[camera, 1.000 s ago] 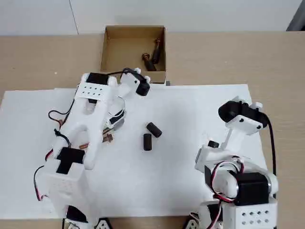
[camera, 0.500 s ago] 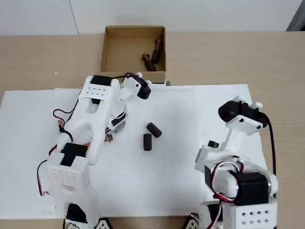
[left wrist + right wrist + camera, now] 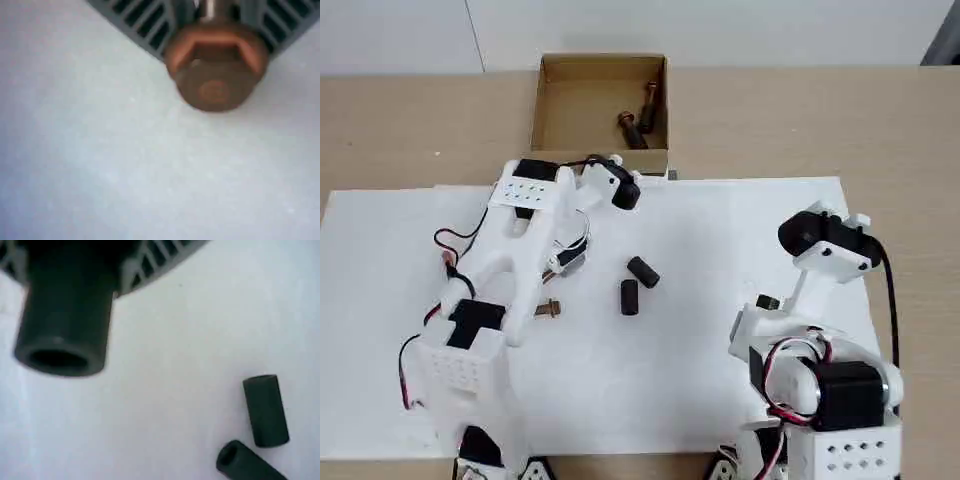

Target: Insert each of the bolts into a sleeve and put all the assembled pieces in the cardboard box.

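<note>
Step judged: insertion. Left tool [image 3: 212, 12] grasped bolt [image 3: 216, 75]; right tool [image 3: 75, 255] grasped sleeve [image 3: 65, 325]. Next move needed shank lined with bore, pushed home. Two loose sleeves [image 3: 629, 297], spare bolt [image 3: 548, 308] waited.

No text, number, label or sign can be read in any view. The head of the bolt [image 3: 215, 75], in the upper right of the left wrist view, carries a faint round stamp at its centre, too blurred to make out.
</note>
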You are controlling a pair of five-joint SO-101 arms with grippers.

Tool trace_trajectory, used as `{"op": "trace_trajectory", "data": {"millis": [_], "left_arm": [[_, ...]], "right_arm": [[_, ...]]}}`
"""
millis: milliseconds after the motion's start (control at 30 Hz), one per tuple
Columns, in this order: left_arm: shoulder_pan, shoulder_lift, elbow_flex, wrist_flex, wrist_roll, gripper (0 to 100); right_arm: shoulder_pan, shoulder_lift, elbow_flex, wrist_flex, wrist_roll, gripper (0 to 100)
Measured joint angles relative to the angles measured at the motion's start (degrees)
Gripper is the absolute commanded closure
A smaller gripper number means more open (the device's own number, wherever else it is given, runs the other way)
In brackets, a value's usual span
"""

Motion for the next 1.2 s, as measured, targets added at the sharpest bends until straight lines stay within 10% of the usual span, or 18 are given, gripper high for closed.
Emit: {"op": "trace_trajectory", "data": {"millis": [1200], "left_arm": [[2.55,-69.36,13.01,5.8,24.53,100]], "right_arm": [[0.18,-17.41,-1.41,-6.95,18.11,99.5]]}}
